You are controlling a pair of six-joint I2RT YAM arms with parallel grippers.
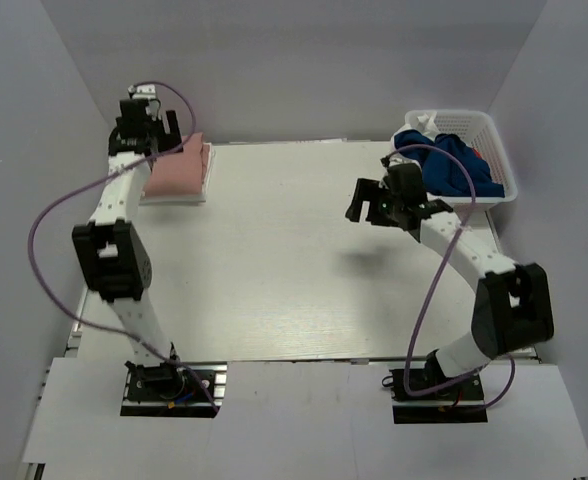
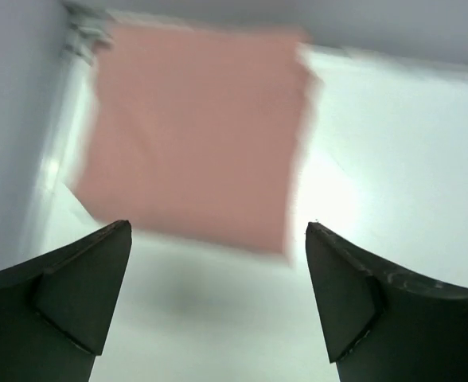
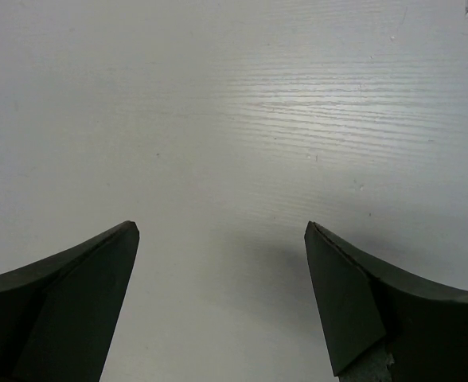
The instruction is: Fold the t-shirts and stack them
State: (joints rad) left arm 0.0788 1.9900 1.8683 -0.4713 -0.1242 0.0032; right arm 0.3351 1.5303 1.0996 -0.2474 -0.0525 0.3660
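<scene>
A folded dusty pink t-shirt (image 1: 177, 170) lies at the table's far left on top of a folded white t-shirt (image 1: 208, 166), whose edge shows beside it. In the left wrist view the pink t-shirt (image 2: 194, 135) is blurred, just beyond my left gripper (image 2: 218, 231), which is open, empty and raised above the table. A crumpled navy blue t-shirt (image 1: 452, 165) fills the white mesh basket (image 1: 506, 182) at the far right. My right gripper (image 1: 366, 201) hovers open over bare table to the left of the basket; nothing lies between its fingers (image 3: 353, 302).
White cloth (image 1: 424, 122) and a bit of orange (image 1: 479, 152) also show in the basket. Grey walls close in the table on the left, back and right. Purple cables loop off both arms.
</scene>
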